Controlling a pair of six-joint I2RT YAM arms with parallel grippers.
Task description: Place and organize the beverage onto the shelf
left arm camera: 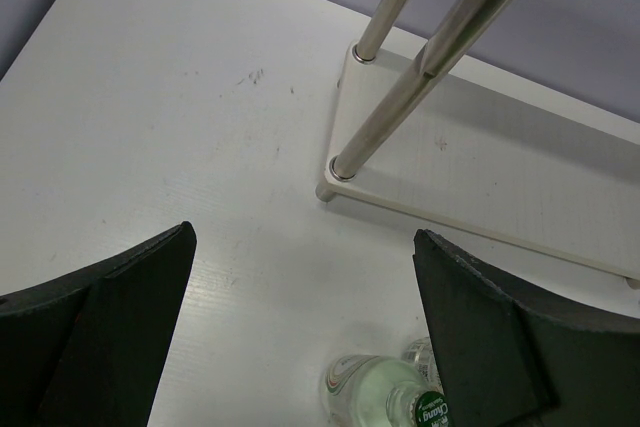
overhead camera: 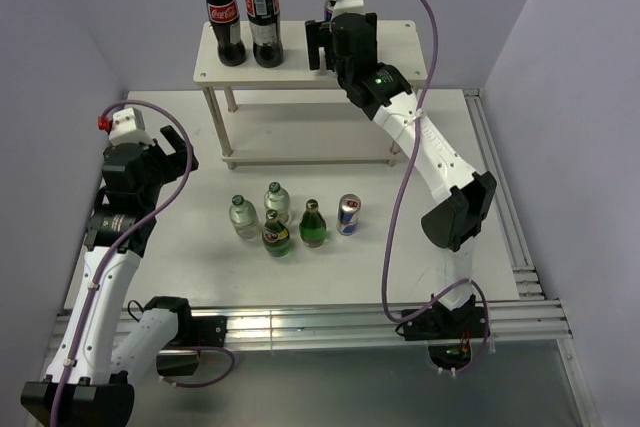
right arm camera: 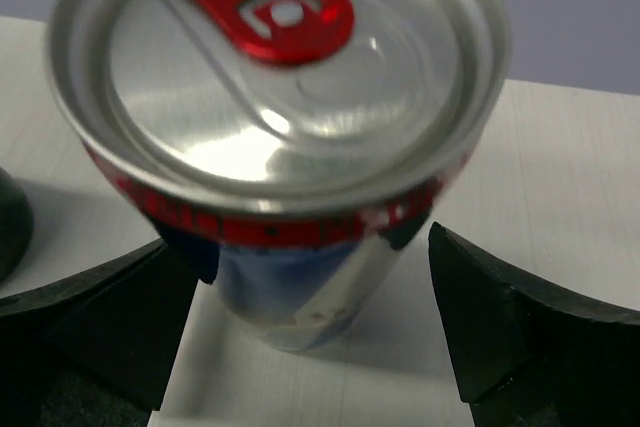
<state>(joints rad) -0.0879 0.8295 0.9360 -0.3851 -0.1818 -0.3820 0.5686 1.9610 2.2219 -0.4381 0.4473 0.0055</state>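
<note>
On the top board of the cream shelf (overhead camera: pixel 290 67) stands a blue-and-silver can (right arm camera: pixel 280 127) with a red tab. My right gripper (right arm camera: pixel 300 327) is open around it, with a gap on each side; from above the right gripper (overhead camera: pixel 330 42) hides the can. On the table in front of the shelf stand two clear bottles (overhead camera: pixel 243 215) (overhead camera: pixel 277 200), two green bottles (overhead camera: pixel 277 235) (overhead camera: pixel 314 225) and a second can (overhead camera: pixel 348 214). My left gripper (overhead camera: pixel 175 162) hangs open and empty left of them. Between its fingers (left arm camera: pixel 110 317), a clear bottle (left arm camera: pixel 385 397) shows at the lower edge.
Two tall cola bottles (overhead camera: pixel 223 12) (overhead camera: pixel 263 7) stand on the left of the shelf's top board, close to the right gripper. The shelf's metal legs (left arm camera: pixel 400 97) and lower board (left arm camera: pixel 480 177) lie ahead of the left gripper. An aluminium rail (overhead camera: pixel 330 322) edges the table's front.
</note>
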